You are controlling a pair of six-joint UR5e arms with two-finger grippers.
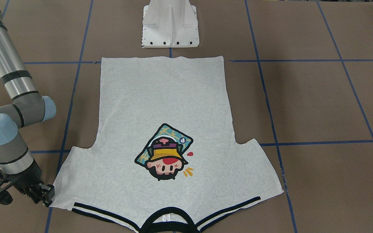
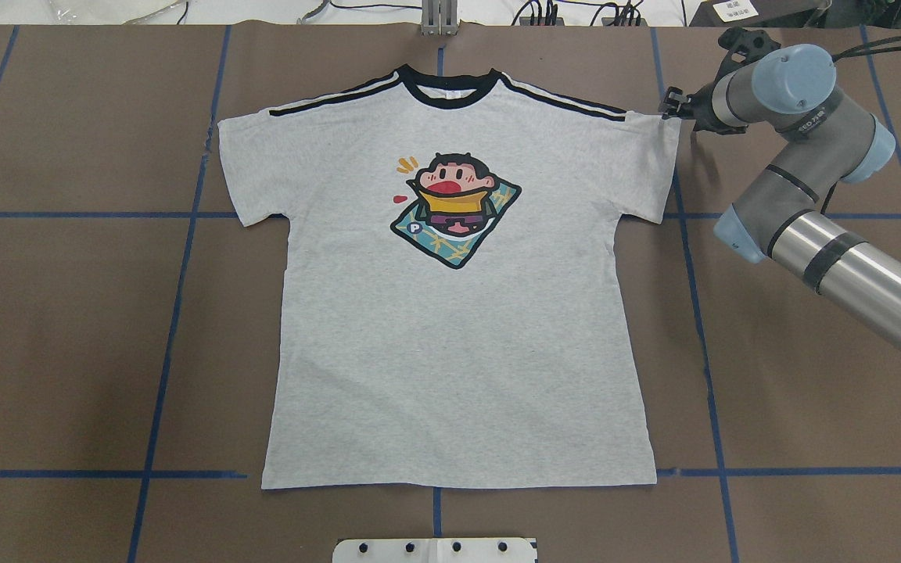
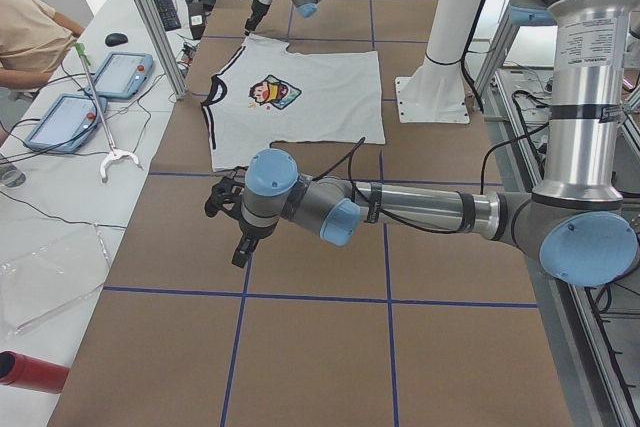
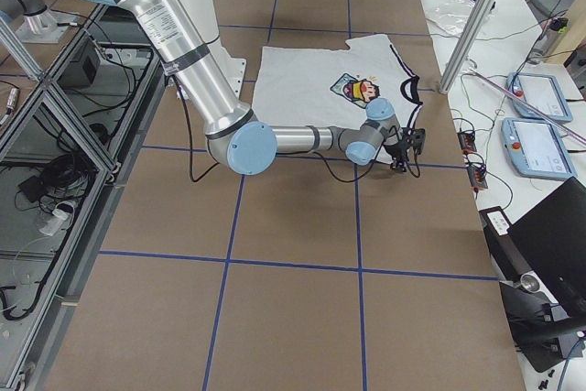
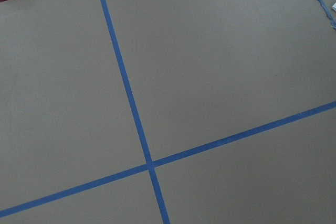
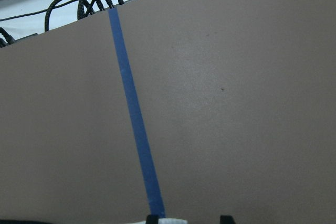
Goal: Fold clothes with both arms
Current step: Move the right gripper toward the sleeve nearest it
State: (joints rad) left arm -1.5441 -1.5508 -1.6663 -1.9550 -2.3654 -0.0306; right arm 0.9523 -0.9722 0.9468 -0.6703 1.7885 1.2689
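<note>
The light grey T-shirt lies flat and face up on the brown table, its collar away from the robot's base; it also shows in the front view. My right gripper is low at the outer corner of the sleeve on its side. In the right wrist view its fingertips stand apart, with a strip of pale cloth between them. My left gripper shows only in the exterior left view, over bare table well off the shirt; I cannot tell whether it is open or shut.
The white pedestal base stands just past the shirt's hem. Blue tape lines grid the table. The operators' bench with tablets and cables runs along the collar side of the table.
</note>
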